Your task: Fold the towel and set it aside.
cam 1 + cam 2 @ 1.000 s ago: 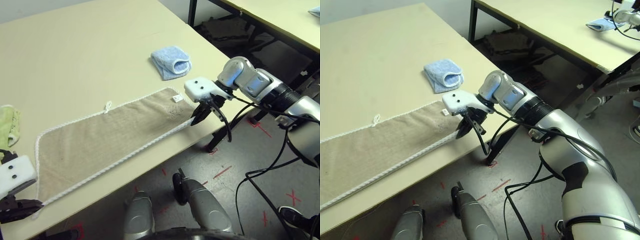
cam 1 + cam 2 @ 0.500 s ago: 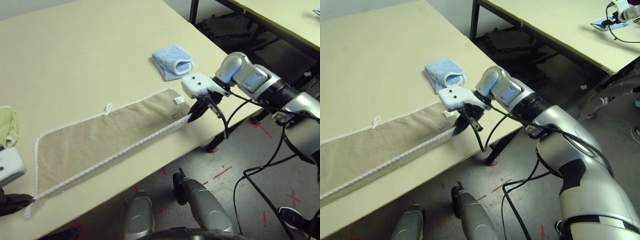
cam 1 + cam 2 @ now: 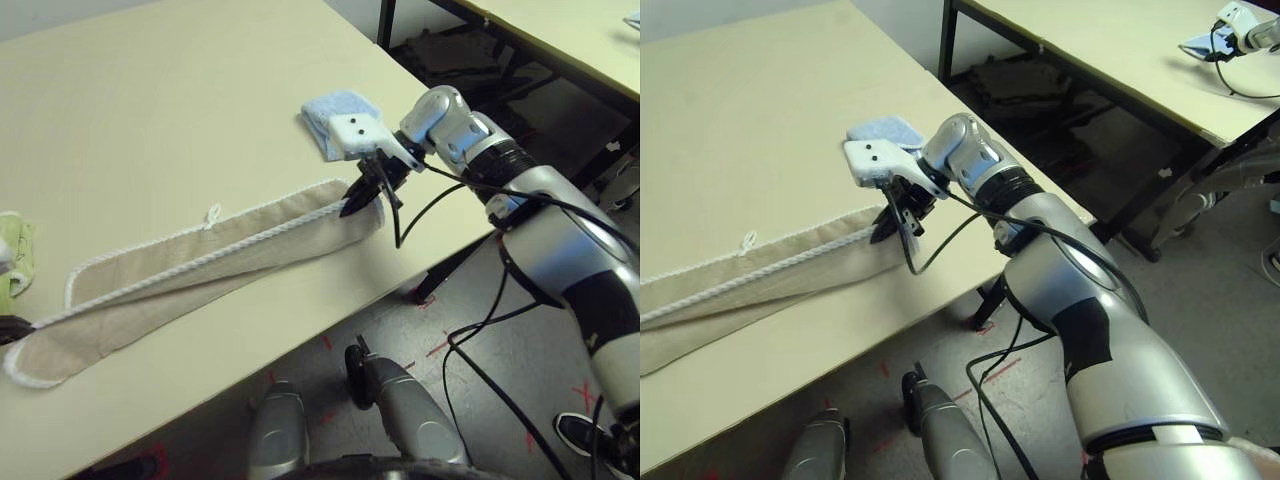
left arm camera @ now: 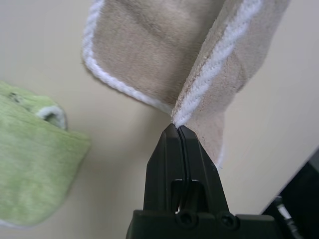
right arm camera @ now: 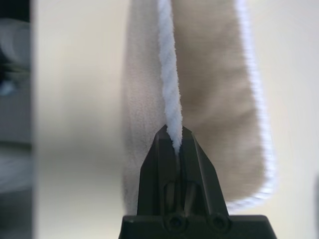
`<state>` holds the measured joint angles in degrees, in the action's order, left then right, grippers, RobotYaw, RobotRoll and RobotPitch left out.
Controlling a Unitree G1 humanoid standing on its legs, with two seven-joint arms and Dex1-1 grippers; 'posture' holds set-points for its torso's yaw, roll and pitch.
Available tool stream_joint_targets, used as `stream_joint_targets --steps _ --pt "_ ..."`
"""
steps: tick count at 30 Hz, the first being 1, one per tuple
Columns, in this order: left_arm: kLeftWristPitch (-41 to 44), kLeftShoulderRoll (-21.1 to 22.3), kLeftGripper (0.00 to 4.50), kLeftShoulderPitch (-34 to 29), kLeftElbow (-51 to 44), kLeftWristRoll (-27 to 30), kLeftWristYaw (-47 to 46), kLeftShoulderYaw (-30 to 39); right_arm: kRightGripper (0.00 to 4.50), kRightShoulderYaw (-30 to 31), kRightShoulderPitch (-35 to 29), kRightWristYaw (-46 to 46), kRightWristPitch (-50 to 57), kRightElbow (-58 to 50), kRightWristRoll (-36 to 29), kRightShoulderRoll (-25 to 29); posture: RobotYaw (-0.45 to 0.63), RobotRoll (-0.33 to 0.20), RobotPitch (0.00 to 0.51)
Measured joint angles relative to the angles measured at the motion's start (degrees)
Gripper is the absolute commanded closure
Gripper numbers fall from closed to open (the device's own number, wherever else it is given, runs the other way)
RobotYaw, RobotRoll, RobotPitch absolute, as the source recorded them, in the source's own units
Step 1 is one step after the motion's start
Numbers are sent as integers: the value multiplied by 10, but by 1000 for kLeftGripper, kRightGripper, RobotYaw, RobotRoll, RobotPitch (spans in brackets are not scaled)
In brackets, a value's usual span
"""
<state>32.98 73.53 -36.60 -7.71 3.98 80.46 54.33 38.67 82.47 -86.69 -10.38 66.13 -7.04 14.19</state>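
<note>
We hold the towel (image 3: 200, 270) on the worktop (image 3: 150, 120), its near edge lifted: right gripper (image 3: 352, 207) and left gripper (image 4: 178, 130) jaws both clamped on its white edging.

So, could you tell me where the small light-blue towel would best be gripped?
Probably at the rolled, open end of the light-blue towel, coming from above on the table-edge side: that end stands thickest and gives the fingers a fold to pinch. It lies just behind the right gripper.
</note>
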Motion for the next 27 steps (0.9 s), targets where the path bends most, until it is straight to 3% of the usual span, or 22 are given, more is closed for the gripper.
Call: stream_joint_targets --steps 11,20,27 --pt "-57 10 4500 56 77 -27 -13 -44 4462 -89 8 81 -56 52 97 -46 21 0 220" --pt "-160 54 4500 187 186 -39 -72 -133 4462 -125 9 126 -69 68 147 -60 13 0 221" --pt "-196 55 4500 223 219 -42 -89 -174 4462 -145 10 142 -71 71 171 -64 11 0 224"
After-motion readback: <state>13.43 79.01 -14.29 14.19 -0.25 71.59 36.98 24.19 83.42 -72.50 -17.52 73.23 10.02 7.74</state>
